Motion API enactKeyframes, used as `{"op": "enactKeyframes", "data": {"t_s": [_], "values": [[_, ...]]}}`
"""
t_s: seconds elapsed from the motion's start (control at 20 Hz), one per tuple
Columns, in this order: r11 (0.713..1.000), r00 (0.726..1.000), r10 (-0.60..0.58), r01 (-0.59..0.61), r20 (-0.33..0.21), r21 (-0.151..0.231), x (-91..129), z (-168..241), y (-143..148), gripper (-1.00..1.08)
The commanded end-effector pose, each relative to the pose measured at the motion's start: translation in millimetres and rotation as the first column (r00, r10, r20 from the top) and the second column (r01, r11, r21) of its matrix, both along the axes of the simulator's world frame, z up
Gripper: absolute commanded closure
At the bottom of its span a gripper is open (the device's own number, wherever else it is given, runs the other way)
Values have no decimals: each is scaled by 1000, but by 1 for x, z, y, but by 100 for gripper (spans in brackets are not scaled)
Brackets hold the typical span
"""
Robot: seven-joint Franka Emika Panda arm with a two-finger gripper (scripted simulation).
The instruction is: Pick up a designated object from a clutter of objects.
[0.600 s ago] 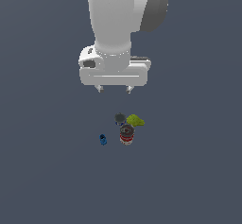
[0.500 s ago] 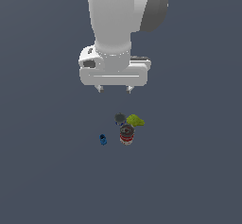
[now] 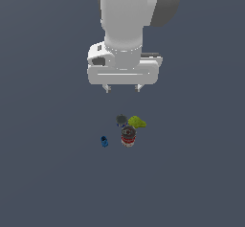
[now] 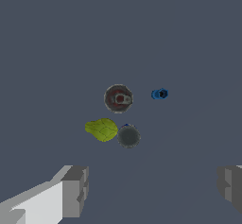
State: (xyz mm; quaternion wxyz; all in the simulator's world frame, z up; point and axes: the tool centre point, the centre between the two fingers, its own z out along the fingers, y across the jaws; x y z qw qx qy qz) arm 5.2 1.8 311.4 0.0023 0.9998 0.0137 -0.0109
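Flat, even, shadowless simulator light

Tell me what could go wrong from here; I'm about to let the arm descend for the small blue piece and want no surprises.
1. The blue piece is tiny, so the open gripper, hanging high above the cluster, may close on nothing if slightly misaligned.
2. The red-and-white can stands close beside it; a finger could knock it.
3. The gripper sits nearer the yellow-green lump and dark grey round object, so it must shift sideways first.
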Motion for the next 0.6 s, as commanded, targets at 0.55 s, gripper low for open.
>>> {"op": "enactKeyframes", "data": {"t_s": [0.55], "values": [[995, 995, -104, 104, 2, 10, 20, -35, -13, -92]]}}
